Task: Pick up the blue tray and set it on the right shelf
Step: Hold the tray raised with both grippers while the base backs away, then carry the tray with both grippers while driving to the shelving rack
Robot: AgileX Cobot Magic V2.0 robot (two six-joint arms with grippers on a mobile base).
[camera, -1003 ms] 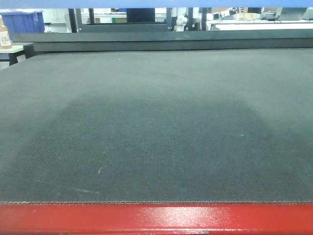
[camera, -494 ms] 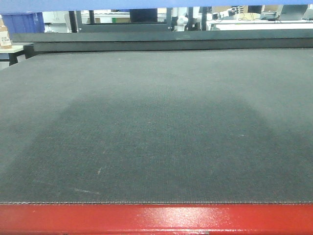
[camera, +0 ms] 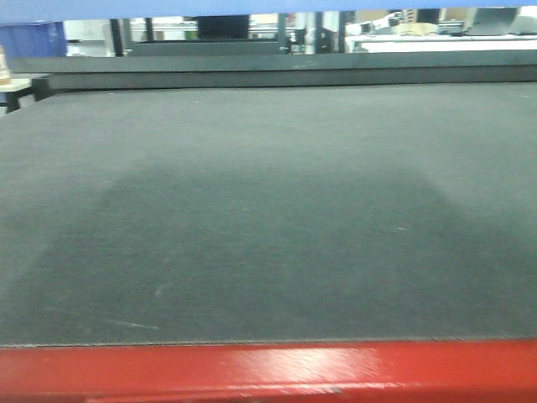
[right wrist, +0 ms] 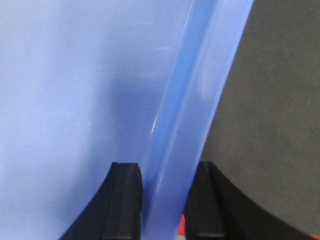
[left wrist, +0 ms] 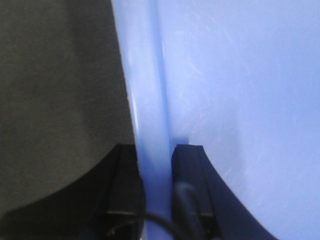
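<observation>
Wrist-mounted views: one blue tray [left wrist: 240,100], left gripper [left wrist: 157,192] and right gripper [right wrist: 167,197] fingers [left wrist: 122,185], two apiece, tight on rim.

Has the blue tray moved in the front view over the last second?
Yes. The blue tray edge now dips lower at the picture's left, closer to the table's far rail.

No readable txt, labels, brands or nos. anywhere in these views.
</observation>
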